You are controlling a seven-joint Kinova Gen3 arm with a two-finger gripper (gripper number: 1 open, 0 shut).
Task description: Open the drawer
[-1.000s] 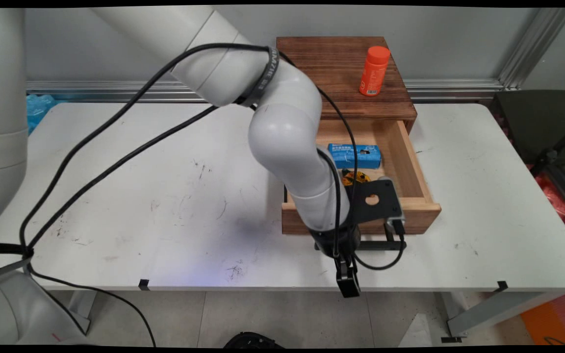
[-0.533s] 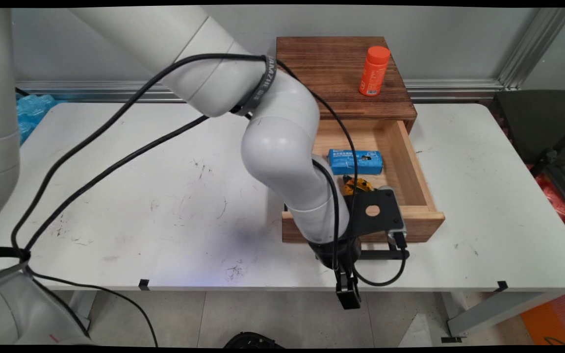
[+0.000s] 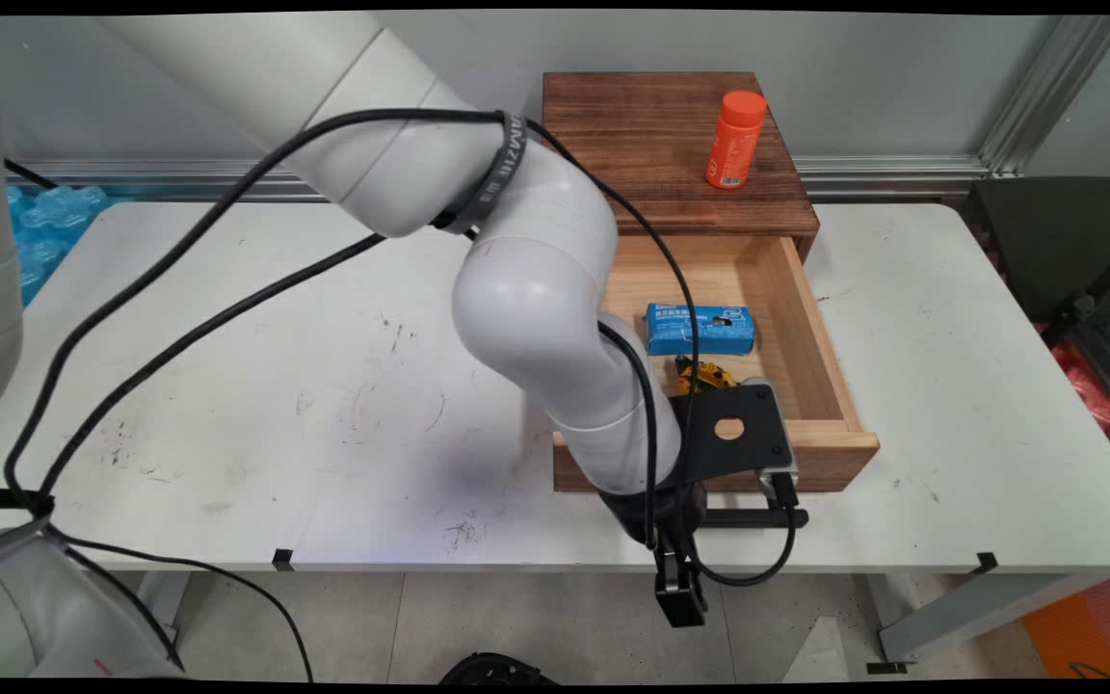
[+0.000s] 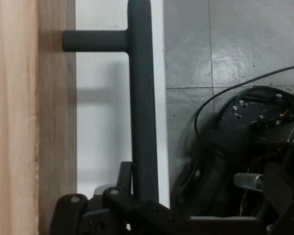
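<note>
My gripper (image 3: 685, 516) is open at the black bar handle (image 3: 757, 518) of a pale wooden drawer (image 3: 820, 328), close to the table's near edge. The drawer stands pulled out of a dark wooden cabinet (image 3: 671, 145). Inside lie a blue box (image 3: 700, 328) and a small yellow and black thing (image 3: 704, 376), partly hidden by the wrist. An orange bottle (image 3: 735, 140) stands on the cabinet top. In the hand view the handle (image 4: 142, 98) runs up the picture beside the drawer front (image 4: 56, 122), and the gripper (image 4: 139, 193) is at its lower end.
The white table (image 3: 324, 405) stretches left of the drawer, its near edge just under the handle. Blue crinkled plastic (image 3: 44, 222) lies behind the table's far left. A dark chair (image 3: 1056, 251) stands off the right side. Beyond the table's edge the hand view shows grey floor (image 4: 235, 44) and dark gear (image 4: 255, 132).
The gripper has drawn back toward the table's near edge with its jaws open at the handle. The drawer has slid further out, carrying the blue box along.
</note>
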